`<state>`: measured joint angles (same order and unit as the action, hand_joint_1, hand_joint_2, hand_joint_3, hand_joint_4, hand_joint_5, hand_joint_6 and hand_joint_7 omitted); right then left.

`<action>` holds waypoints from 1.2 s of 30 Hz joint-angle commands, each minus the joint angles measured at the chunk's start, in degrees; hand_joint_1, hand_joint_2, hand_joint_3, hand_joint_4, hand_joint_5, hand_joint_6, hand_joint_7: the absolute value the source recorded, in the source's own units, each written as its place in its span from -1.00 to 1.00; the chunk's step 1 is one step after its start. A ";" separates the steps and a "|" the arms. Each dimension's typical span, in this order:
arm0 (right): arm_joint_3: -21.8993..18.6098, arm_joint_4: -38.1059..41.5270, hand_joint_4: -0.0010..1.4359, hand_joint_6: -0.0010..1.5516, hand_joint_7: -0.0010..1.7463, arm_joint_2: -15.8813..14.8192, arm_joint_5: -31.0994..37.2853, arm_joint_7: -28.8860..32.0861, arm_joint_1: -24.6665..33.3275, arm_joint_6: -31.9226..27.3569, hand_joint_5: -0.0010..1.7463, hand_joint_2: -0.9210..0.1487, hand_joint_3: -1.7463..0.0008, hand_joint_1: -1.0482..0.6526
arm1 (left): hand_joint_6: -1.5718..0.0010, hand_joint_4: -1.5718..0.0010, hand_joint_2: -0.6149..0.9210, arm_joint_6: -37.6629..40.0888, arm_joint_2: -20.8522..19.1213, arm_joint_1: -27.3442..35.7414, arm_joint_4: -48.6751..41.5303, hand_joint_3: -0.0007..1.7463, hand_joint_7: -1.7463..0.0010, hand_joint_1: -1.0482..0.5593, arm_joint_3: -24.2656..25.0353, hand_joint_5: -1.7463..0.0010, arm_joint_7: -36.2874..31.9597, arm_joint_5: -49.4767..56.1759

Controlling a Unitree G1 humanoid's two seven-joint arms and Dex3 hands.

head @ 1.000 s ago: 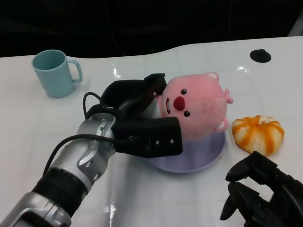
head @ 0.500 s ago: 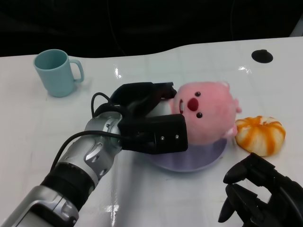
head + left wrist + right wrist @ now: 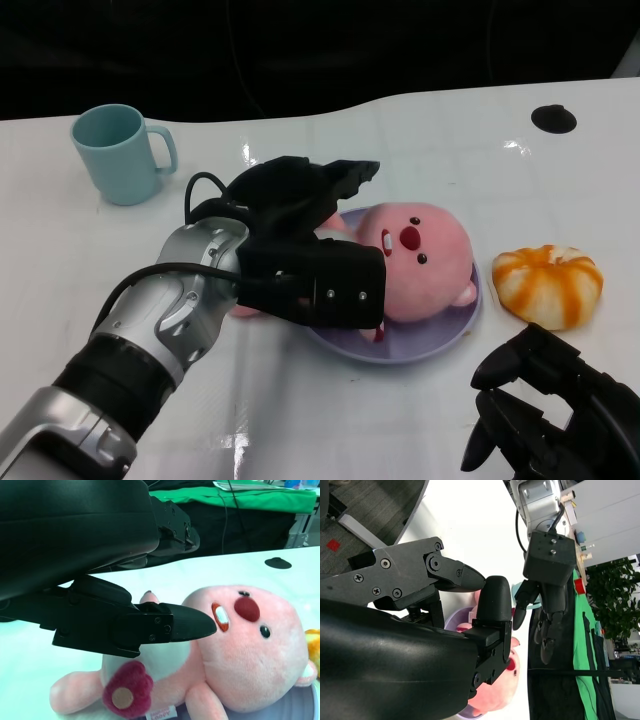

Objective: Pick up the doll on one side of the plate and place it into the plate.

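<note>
Lying on its back in the plate (image 3: 452,322), feet trailing over the rim nearest the mug (image 3: 115,152): the doll (image 3: 415,265). Looking soft, light, squashy; probably best taken around the plump body. Left hand (image 3: 300,235) spreading its fingers (image 3: 165,625) above it, gripping nothing. Right hand (image 3: 555,415) resting idle, fingers curling loosely, empty. Left wrist view revealing the flower patch, hidden from the head view.

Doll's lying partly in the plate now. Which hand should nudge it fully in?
Left, probably. The left hand sits right over the doll, whose legs hang off the plate on that side. The right hand is near the table's front edge, away from it.
</note>
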<state>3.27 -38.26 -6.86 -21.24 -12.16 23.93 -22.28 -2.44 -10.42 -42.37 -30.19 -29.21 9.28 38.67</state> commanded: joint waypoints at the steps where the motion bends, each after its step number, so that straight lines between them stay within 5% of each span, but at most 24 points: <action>1: -0.53 -0.63 -0.23 -0.48 0.91 -0.74 -0.07 -0.23 0.08 0.77 1.00 -1.00 0.32 -0.21 | 1.00 1.00 1.00 0.59 -1.67 0.86 2.83 -0.49 1.00 -0.99 0.12 1.00 1.81 0.28; 22: -1.05 -0.70 -0.23 -0.49 0.91 -0.83 -0.34 -0.03 -0.20 0.15 1.00 -1.00 0.33 -0.20 | 0.98 0.94 1.00 -2.74 -9.84 14.47 23.98 -0.52 0.99 -0.91 10.60 0.97 7.44 -10.86; 29: -1.02 -0.42 -0.24 -0.49 0.90 -0.95 -0.33 -0.22 -0.44 0.19 1.00 -1.00 0.32 -0.20 | 0.53 0.51 1.00 -9.71 -7.84 22.89 27.22 -0.85 0.86 -0.58 17.53 0.58 2.53 -19.73; 36: -0.76 -0.91 -0.22 -0.48 0.90 -0.87 -0.20 0.31 -0.51 -0.38 1.00 -1.00 0.33 -0.20 | 0.22 0.49 1.00 -10.75 -4.57 30.61 30.75 -0.97 0.86 -0.18 22.41 0.07 2.90 -29.60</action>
<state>2.70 -38.62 -7.14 -21.41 -12.09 23.29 -22.43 -13.51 -15.17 -13.20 -0.62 -8.06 12.38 10.79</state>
